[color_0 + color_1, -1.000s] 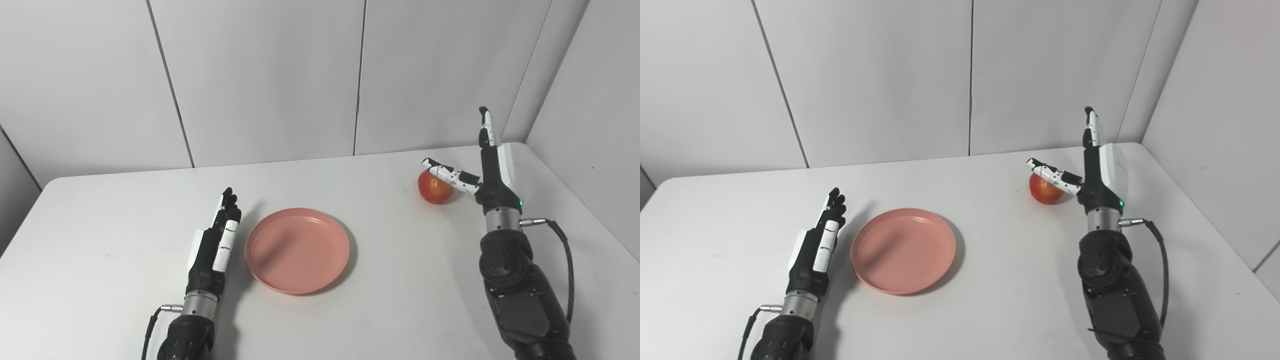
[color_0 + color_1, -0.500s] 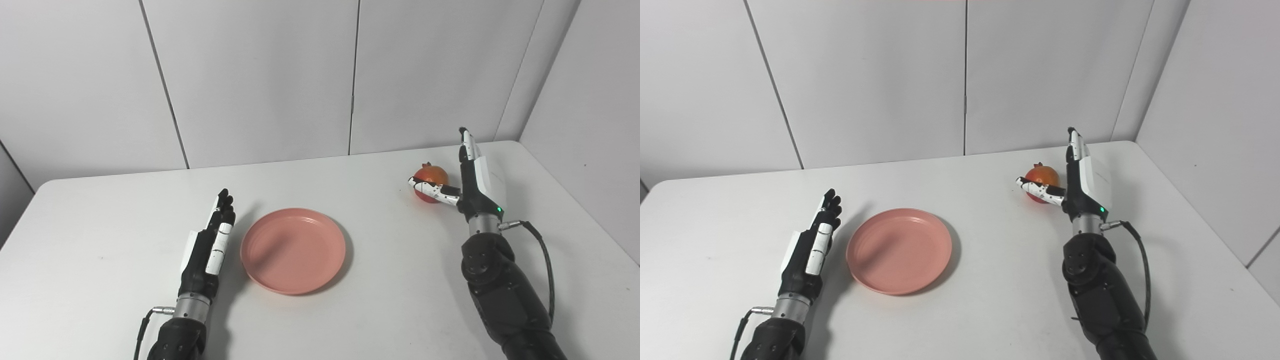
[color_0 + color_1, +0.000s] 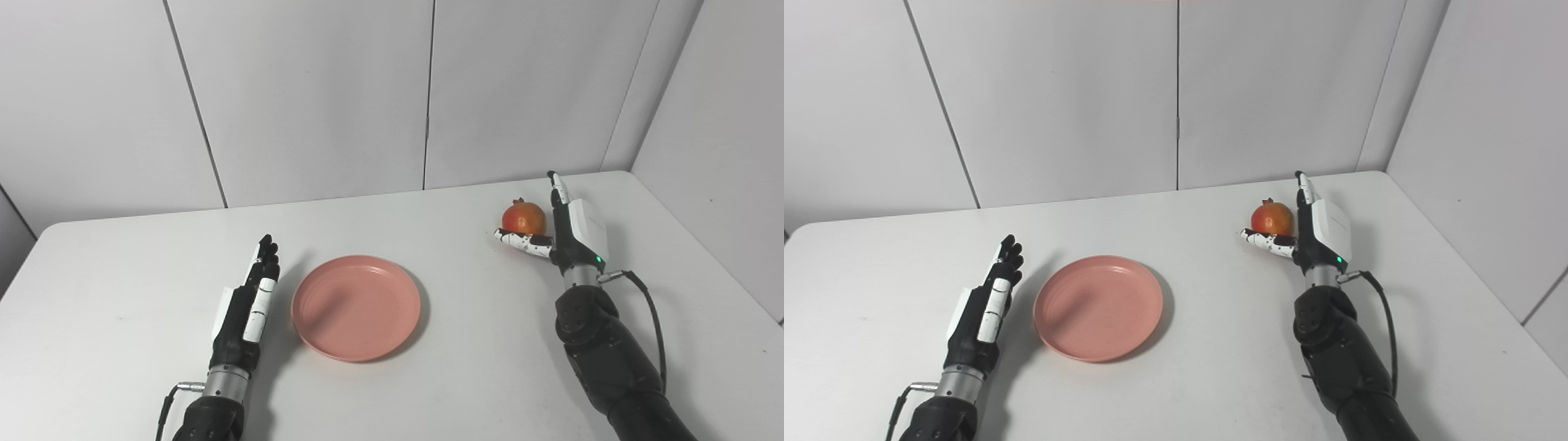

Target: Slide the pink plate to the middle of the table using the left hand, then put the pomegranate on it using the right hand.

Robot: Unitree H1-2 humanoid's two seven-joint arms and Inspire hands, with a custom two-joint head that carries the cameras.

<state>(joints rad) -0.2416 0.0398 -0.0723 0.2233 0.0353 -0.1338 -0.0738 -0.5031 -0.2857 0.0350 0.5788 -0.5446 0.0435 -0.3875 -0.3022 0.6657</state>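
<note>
Now pomegranate [image 3: 523, 217] upright, crown up, right hand [image 3: 566, 229] fingers apart beside it, left hand [image 3: 248, 303] fingers straight beside pink plate [image 3: 356, 307]

A plain white table [image 3: 478, 367] with rounded far corners fills the near ground, and behind it pale grey wall panels [image 3: 318, 92] split by thin upright seams run across the far side and down the right.

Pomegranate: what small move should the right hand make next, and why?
Probably close the right hand on the pomegranate: it is open, fingers beside the fruit, thumb in front, nothing gripped. The plate already sits mid-table.
</note>
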